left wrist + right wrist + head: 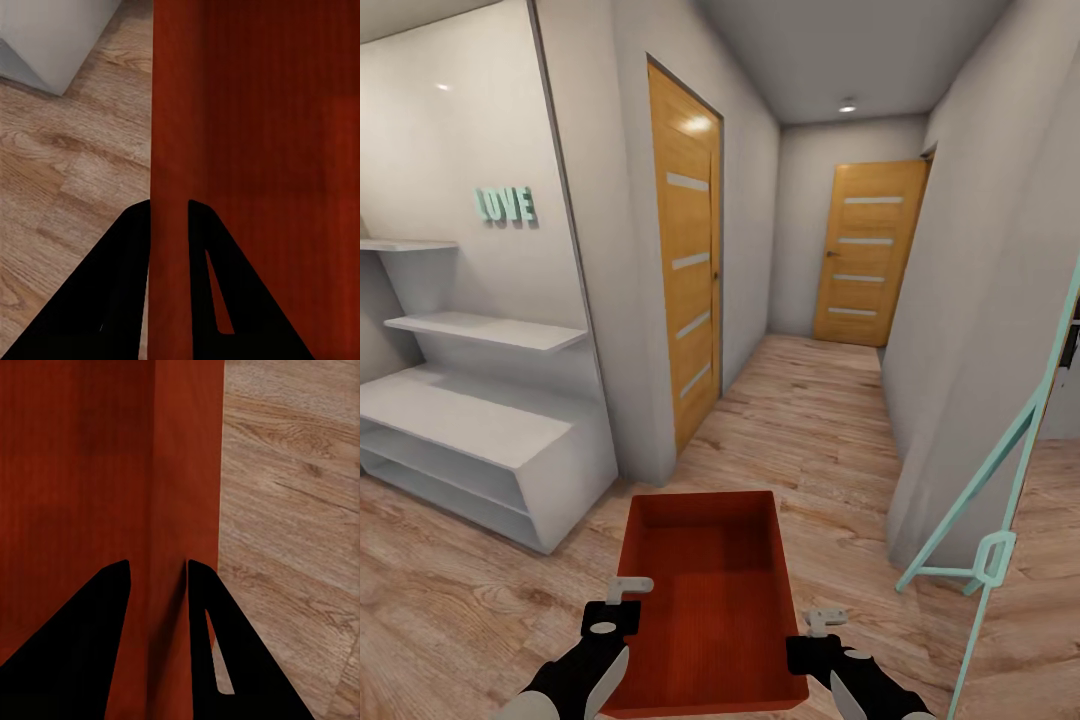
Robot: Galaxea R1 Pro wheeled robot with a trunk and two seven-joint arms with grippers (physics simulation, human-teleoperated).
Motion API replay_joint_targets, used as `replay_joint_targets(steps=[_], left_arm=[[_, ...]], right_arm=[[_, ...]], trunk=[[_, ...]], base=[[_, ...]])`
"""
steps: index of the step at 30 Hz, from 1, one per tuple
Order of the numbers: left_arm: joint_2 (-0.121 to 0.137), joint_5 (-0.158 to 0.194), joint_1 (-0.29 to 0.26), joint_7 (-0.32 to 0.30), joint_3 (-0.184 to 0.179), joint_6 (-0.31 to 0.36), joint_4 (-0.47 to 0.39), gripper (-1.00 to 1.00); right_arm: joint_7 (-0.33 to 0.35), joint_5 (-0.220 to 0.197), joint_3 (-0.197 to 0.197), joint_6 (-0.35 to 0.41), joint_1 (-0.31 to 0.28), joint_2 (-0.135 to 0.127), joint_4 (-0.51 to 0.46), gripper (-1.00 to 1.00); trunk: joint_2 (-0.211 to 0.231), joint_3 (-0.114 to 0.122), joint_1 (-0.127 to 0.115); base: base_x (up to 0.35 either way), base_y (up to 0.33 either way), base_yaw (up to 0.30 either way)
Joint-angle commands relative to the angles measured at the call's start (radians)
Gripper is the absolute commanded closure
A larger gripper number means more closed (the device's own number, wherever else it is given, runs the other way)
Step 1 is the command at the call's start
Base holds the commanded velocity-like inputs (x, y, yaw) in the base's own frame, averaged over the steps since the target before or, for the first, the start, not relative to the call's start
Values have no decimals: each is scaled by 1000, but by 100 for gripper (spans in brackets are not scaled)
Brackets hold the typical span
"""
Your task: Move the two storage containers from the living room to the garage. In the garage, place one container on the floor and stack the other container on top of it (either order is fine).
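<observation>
Wood-plank flooring [800, 420] runs ahead of you down a narrow hallway, past a white shelving unit [470, 420] on your left toward an open wooden door [868, 252]. You carry one orange-red storage container [705, 600] low in front. Your left gripper [623, 600] and right gripper [820, 635] each pinch a side wall, so a bump against the corridor walls could work either thin rim loose.
</observation>
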Motion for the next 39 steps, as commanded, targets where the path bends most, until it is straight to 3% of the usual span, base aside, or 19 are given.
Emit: replay_joint_targets(steps=[1, 13, 39], left_arm=[[1, 35, 0, 9, -24, 6, 2, 100], [1, 35, 0, 8, -24, 6, 1, 100], [1, 34, 0, 8, -24, 6, 2, 100]], right_arm=[[6, -2, -2, 1, -1, 0, -46, 100], [7, -1, -2, -10, -1, 0, -47, 100], [8, -2, -2, -21, -1, 0, -46, 100]], trunk=[[-1, -1, 0], [-1, -1, 0], [-1, 13, 0]], base=[[0, 0, 0], [22, 7, 0], [326, 67, -120]])
